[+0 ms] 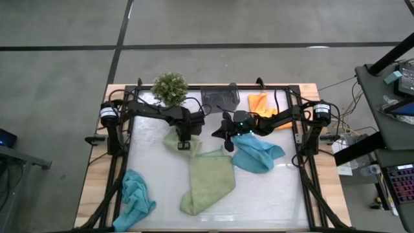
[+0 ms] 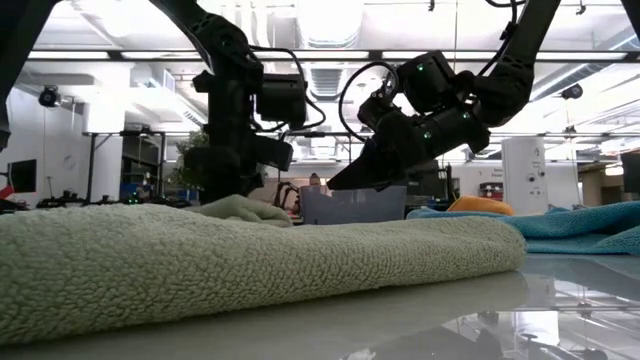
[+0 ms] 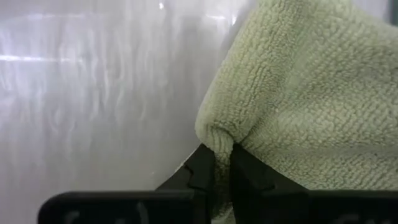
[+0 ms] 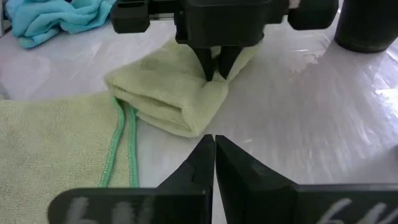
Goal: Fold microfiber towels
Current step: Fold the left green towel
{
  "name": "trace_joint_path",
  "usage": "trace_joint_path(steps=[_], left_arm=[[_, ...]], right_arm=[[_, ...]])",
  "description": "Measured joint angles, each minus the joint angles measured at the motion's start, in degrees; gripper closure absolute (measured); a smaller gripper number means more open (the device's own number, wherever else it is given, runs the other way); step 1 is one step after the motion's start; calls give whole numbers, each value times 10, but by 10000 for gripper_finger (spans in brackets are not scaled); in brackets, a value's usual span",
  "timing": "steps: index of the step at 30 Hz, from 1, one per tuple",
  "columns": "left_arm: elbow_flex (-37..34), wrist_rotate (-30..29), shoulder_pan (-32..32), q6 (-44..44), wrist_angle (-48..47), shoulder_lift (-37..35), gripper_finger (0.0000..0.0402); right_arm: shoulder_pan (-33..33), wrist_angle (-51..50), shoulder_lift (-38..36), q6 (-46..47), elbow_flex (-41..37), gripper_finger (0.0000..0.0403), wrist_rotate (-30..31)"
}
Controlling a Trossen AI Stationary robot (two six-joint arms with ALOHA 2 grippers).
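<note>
Right now your left gripper [image 3: 221,165] is pinched on the corner edge of the small green towel [image 1: 176,140], its fingers nearly together with a bunched fold of pile between them; the right wrist view shows those fingers standing straight down on the far corner of that folded bundle. Your right gripper [image 4: 214,152] hovers just beside it, closed on nothing, its tips pointing at the bundle's near edge. Beyond that, a second green towel [image 1: 208,181] lies spread mid-worktop, touching or nearly touching the bundle, a teal towel [image 1: 257,153] sits under the right arm, another teal one [image 1: 134,197] is crumpled at the front left corner, and an orange one [image 1: 264,103] lies at the back beside the bin [image 1: 220,99]. Expect the cloth to be light, limp and grippy: it should drape and drag rather than slide, so take it at a hemmed corner, not mid-panel, and lift slowly so layers do not peel apart.
</note>
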Motion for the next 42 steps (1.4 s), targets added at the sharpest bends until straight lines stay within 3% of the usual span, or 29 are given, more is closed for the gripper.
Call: trace_joint_path(steps=[8, 14, 20, 25, 30, 36, 42], left_arm=[[0, -1, 0, 0, 19, 0, 351], [2, -15, 1, 31, 22, -2, 293], [14, -34, 3, 79, 11, -37, 258], [15, -37, 3, 84, 14, -89, 254], [-55, -7, -16, 50, 37, -147, 254], [-180, -3, -56, 10, 220, -183, 254], [-245, -66, -65, -56, 341, -180, 254]], right_arm=[[0, 0, 0, 34, 0, 390, 0], [-1, 0, 0, 86, 0, 347, 0], [-15, -9, 1, 275, 22, 277, 5], [-15, -33, 1, 396, 38, 230, -5], [3, -47, 1, 468, 38, 200, -27], [13, -69, 1, 499, 38, 190, -34], [13, -80, 0, 509, 39, 190, -44]])
